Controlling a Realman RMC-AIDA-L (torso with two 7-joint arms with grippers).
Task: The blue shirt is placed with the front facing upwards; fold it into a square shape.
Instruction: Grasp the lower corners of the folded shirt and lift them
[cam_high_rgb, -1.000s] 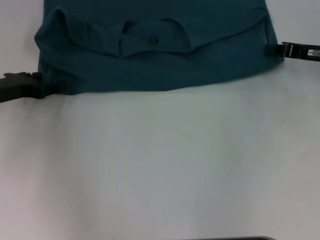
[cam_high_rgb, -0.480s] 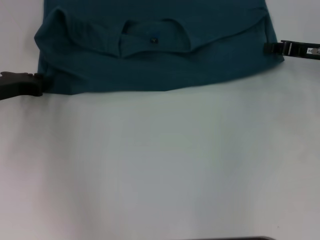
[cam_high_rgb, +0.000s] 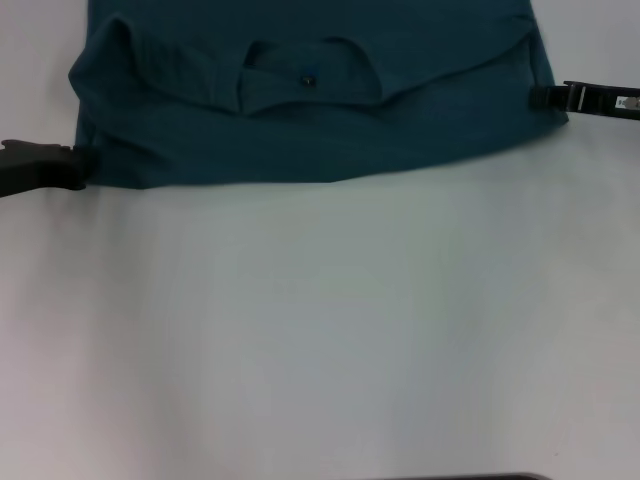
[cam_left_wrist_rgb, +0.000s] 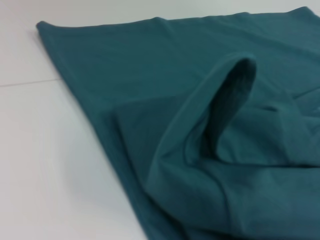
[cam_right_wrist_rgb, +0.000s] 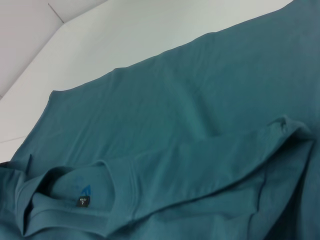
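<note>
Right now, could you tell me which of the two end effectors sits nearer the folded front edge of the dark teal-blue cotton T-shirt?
The left end effector, at the dark teal-blue cotton T-shirt's near corner; the right end effector sits farther back.

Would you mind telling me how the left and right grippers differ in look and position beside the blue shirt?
The left gripper looks plain black; the right gripper carries a white label. The left sits at the blue shirt's near corner, the right farther back along its edge. Both are at the shirt's sides.
</note>
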